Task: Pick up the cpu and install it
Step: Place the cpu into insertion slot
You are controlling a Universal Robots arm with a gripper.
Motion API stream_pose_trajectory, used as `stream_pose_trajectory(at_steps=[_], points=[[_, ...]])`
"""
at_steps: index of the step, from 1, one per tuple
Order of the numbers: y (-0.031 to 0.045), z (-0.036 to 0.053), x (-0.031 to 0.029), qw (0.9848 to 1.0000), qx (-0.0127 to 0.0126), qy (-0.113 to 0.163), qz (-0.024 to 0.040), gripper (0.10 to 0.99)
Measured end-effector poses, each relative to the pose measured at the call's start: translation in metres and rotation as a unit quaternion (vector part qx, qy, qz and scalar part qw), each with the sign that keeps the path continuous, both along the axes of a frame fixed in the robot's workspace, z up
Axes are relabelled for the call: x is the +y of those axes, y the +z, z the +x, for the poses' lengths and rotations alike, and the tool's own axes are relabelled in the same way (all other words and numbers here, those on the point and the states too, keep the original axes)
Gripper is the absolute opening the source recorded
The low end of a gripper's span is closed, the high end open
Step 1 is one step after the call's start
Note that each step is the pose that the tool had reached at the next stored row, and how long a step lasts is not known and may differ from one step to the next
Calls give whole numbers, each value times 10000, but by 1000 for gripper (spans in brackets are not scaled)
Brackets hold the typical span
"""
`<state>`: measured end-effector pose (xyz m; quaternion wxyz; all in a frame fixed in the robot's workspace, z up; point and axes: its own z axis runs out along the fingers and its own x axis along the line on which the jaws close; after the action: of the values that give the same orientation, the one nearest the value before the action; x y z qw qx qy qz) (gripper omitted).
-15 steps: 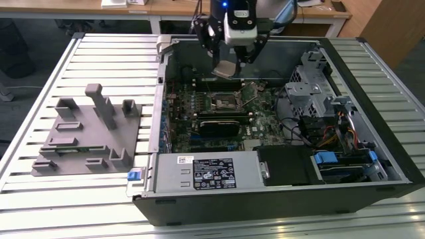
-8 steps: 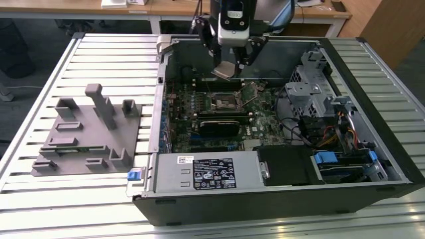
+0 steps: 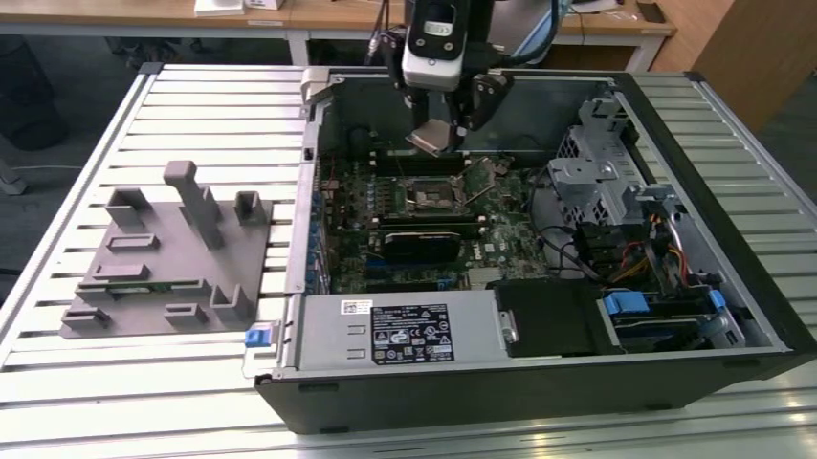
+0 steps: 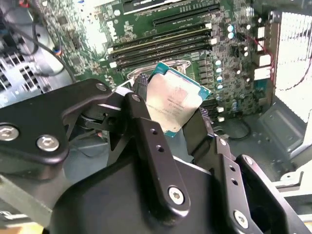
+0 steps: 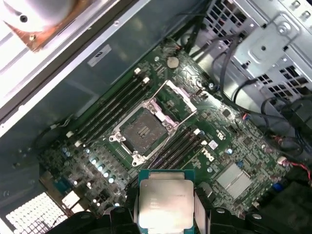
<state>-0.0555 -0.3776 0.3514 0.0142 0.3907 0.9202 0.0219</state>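
My gripper (image 3: 442, 126) hangs over the open computer case, shut on the cpu (image 3: 431, 141), a thin square chip with a pale silver top and green edge. In the second wrist view the black fingers (image 4: 146, 126) clamp the cpu (image 4: 174, 103) by two opposite edges, tilted above the motherboard. The first wrist view has the cpu (image 5: 165, 204) between the fingertips, and further off lies the socket (image 5: 141, 131), a dark square with its metal frame (image 5: 179, 96) swung open. The socket (image 3: 426, 194) sits below and slightly in front of the chip, apart from it.
Memory slots (image 5: 109, 114) run beside the socket. A metal drive cage (image 3: 600, 182) with cables stands at the exterior view's right, the power supply (image 3: 396, 330) at the front. A grey plastic fixture (image 3: 160, 258) lies on the slatted table to the exterior view's left.
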Motion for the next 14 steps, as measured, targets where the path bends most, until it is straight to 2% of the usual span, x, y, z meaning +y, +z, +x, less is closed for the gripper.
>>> stream_pose_trajectory(at_steps=[4, 7, 10, 14], points=[[-10, 0, 0, 9993, 0, -362, -1, 541], [-18, 0, 0, 9980, 0, -637, -2, 541], [-26, 0, 0, 9959, 0, -906, -3, 541], [-38, 0, 0, 9919, 0, -1266, -5, 541]])
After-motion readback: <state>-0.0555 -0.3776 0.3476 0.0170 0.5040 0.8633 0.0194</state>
